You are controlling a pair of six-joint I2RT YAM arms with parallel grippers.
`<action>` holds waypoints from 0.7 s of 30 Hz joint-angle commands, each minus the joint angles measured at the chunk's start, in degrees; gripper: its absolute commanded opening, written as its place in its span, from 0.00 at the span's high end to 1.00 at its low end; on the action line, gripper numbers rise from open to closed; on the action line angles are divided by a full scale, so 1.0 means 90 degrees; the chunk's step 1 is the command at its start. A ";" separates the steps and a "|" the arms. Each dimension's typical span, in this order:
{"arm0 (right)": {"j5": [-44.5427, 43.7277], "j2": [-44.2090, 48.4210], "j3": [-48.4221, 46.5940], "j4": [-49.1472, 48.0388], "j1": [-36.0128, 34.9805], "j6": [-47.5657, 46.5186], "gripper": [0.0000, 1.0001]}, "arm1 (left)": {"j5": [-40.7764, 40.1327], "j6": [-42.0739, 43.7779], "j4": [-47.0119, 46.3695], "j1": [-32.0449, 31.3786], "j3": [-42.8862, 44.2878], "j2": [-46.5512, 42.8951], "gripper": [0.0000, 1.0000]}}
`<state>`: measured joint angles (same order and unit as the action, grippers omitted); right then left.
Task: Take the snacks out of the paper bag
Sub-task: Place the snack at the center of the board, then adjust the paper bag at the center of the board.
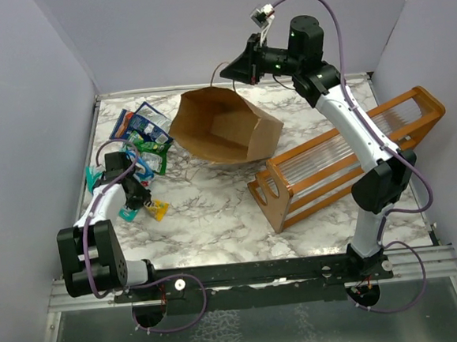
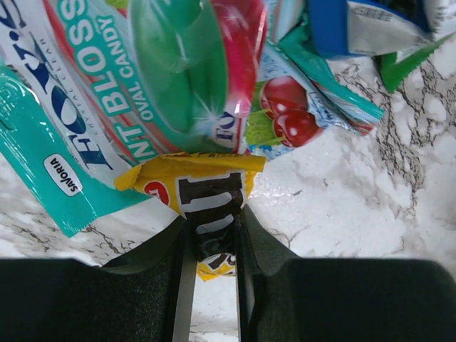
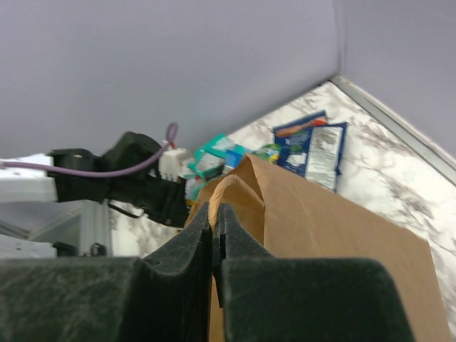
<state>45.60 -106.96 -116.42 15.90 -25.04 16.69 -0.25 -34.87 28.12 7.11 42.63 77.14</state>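
left hand: the left gripper (image 2: 214, 214) was narrow, its two fingers pinching the yellow packet (image 2: 206, 187) low over the table at the near left.
right hand: the right gripper (image 3: 216, 214) was shut tight on the handle of the paper bag (image 3: 320, 235), holding it up at the far side.
bag: it sat far and in the middle, tipped open. from above i saw no packet inside.
snacks: the other snacks (image 1: 142, 134) lay in a heap at the far left, outside the bag.
what could go wrong: the yellow packet was shiny and held by one end, so it might slip out. the thin paper handle might tear or slide free if the right arm pulled hard, and the bag would flop down.
rack: the orange rack (image 1: 354, 161) stood on the right, just beside the bag. a swinging bag could bump it.
surface: a white marble table (image 1: 216, 219) with grey lines, flat and smooth.
room: plain pale purple walls (image 1: 162, 33) on three sides.
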 commanded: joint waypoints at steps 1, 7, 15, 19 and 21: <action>0.0449 0.0291 -0.0192 -0.0932 -0.0099 0.1486 0.98 | 0.0367 -0.0180 -0.0493 0.0258 -0.0148 -0.0083 0.68; -0.0784 0.0013 -0.0162 -0.1301 -0.0054 0.2440 0.98 | 0.0389 -0.0141 -0.0479 0.0268 -0.0129 -0.0358 0.28; -0.1108 -0.0762 0.0114 -0.1870 0.0580 0.3378 0.98 | 0.0626 0.0018 -0.0250 0.0272 0.0083 -0.0891 0.24; -0.1086 -0.0911 0.0357 -0.1969 0.0843 0.3405 0.96 | 0.0699 0.0183 -0.0140 0.0274 0.0298 -0.1364 0.18; -0.0957 -0.0949 0.0538 -0.2045 0.0986 0.3455 0.94 | 0.0732 0.0247 -0.0079 0.0273 0.0431 -0.1587 0.13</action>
<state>37.30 -114.61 -113.97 0.78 -18.46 45.39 4.16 -34.76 26.44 9.17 42.98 67.55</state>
